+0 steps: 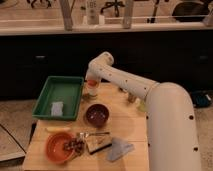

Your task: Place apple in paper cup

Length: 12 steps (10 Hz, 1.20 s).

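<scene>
You will find the apple (91, 82) as a small red-orange patch at the tip of the gripper (92, 86), right above the paper cup (93, 94). The cup stands near the back edge of the wooden table (125, 125), just beside the far right corner of the green tray (67, 92). Apple and gripper run together in this view. You cannot tell whether the gripper is clamped on the fruit or has let it go, nor whether the apple already sits in the cup's mouth.

Around the cup, room is tight on your left, where the tray's wall stands close. In front of it, a dark bowl (97, 114) sits near, with a little bare wood between. To the right, the tabletop lies open under the forearm up to a small item (131, 97) and a pale green cup (142, 105), both close against the arm. The table's back edge runs just behind the paper cup.

A pale block (57, 107) lies inside the tray. Toward the front edge are a yellow piece (57, 129), an orange bowl (59, 146) with food in it, a spoon (94, 134), a brown wedge (100, 144) and a grey cloth (120, 148).

The white arm (165, 115) rises at the right, stretches left across the back of the table, bends at a raised elbow (102, 60) and drops straight down to the cup.
</scene>
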Each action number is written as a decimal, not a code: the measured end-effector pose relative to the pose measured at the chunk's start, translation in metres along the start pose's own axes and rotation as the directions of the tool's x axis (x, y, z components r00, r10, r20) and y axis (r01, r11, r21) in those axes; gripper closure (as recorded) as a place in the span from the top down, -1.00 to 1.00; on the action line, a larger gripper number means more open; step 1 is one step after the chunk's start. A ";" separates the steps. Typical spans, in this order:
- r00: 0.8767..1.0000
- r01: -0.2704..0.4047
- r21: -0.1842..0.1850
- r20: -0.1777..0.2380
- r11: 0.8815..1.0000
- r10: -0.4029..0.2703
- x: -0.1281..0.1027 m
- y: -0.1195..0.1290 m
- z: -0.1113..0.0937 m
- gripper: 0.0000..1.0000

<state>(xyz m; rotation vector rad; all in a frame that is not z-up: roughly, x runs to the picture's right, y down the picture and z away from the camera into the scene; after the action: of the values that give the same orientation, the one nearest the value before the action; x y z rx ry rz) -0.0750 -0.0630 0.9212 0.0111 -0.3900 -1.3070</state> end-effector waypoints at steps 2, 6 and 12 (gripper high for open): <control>1.000 0.000 0.003 0.002 1.000 0.000 0.001 0.000 0.001 -0.50; 1.000 -0.004 0.004 0.006 1.000 0.004 0.003 0.002 0.002 -0.15; 1.000 -0.008 0.005 0.013 1.000 0.008 0.007 0.004 0.005 0.15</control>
<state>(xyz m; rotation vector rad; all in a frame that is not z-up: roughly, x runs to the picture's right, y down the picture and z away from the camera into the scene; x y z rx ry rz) -0.0712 -0.0671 0.9282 0.0057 -0.4042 -1.2987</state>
